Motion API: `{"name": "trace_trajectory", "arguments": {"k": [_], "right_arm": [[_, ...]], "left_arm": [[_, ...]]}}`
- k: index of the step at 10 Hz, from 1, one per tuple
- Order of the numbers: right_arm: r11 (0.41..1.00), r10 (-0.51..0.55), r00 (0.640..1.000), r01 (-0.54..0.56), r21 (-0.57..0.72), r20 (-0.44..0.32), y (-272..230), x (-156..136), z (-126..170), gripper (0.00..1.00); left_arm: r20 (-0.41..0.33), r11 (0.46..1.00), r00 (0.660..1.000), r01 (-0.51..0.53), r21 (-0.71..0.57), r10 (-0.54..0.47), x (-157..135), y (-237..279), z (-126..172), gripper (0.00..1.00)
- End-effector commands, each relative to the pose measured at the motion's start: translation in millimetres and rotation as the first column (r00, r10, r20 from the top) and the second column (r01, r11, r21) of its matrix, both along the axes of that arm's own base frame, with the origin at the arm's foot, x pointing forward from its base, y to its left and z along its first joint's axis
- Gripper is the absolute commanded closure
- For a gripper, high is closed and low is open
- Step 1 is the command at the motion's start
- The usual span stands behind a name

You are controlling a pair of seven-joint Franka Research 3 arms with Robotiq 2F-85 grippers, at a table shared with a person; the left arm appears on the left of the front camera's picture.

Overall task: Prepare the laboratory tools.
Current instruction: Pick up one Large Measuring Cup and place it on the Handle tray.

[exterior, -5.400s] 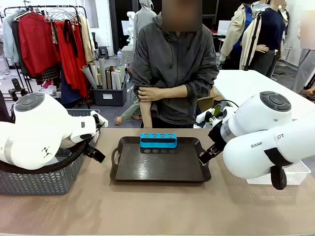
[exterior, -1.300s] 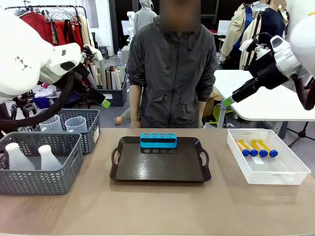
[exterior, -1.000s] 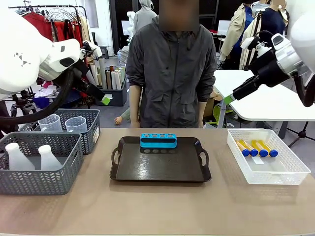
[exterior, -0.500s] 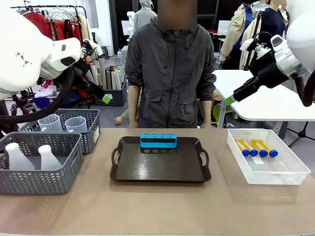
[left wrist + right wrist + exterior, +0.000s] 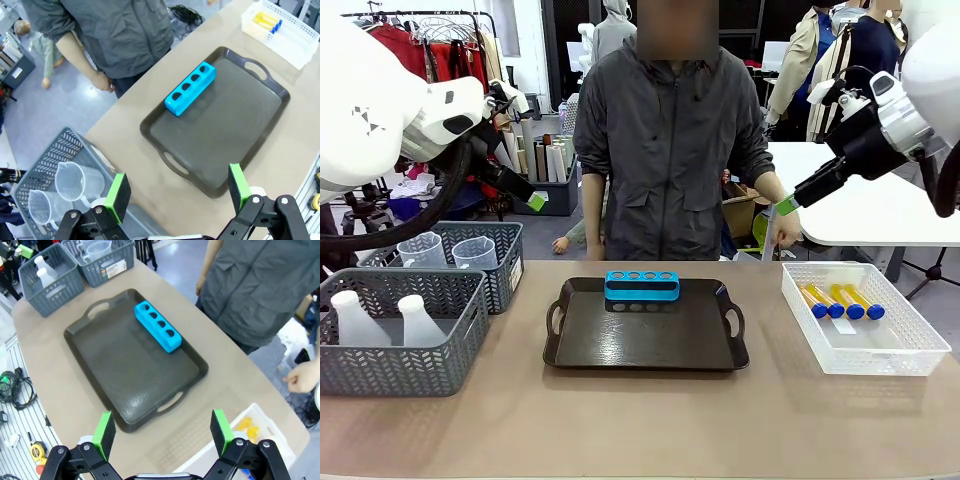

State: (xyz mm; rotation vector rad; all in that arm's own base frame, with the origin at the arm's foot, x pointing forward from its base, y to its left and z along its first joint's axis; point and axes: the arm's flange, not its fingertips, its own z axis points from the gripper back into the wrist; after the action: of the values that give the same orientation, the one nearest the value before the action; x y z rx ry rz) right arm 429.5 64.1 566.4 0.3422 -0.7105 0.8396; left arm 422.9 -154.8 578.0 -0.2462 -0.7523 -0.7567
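Tubes: four small yellow blue-capped tubes (image 5: 850, 301), well below right pincer (image 5: 162, 431); probably light, slick and prone to roll; pinch mid-barrel.
Beaker: clear handled measuring beaker (image 5: 71, 181), below left pincer (image 5: 179, 190); likely thin, light; grip the wall.
Pincers: both spread, empty.

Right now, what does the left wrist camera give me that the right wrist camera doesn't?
Left wrist view: its own open left gripper, and a plainer look at the yellow tubes. Right wrist view: the open right gripper and two white flasks in a grey basket. Shared: the empty blue rack on the brown tray, the clear beakers, the tubes and the person.
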Motion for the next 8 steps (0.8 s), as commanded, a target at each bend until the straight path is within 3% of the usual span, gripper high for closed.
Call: {"name": "trace_trajectory", "arguments": {"k": [1, 4, 5, 8], "right_arm": [[1.000, 0.010, 1.000, -0.010, 0.023, -0.001, -1, 1, 1, 0.00], [1.000, 0.010, 1.000, -0.010, 0.023, -0.001, -1, 1, 1, 0.00], [1.000, 0.010, 1.000, -0.010, 0.023, -0.001, -1, 1, 1, 0.00], [1.000, 0.010, 1.000, -0.010, 0.023, -0.001, -1, 1, 1, 0.00]], "left_arm": [[-0.006, 1.000, 1.000, 0.002, -0.008, -0.002, -1, 1, 2, 0.00], [0.000, 1.000, 1.000, 0.000, 0.000, 0.000, 0, 0, 0, 0.00], [-0.034, 0.999, 0.999, -0.016, 0.035, 0.017, 3, -1, 9, 0.00], [-0.080, 0.973, 0.981, -0.164, 0.160, 0.179, 19, 11, 42, 0.00]]}}
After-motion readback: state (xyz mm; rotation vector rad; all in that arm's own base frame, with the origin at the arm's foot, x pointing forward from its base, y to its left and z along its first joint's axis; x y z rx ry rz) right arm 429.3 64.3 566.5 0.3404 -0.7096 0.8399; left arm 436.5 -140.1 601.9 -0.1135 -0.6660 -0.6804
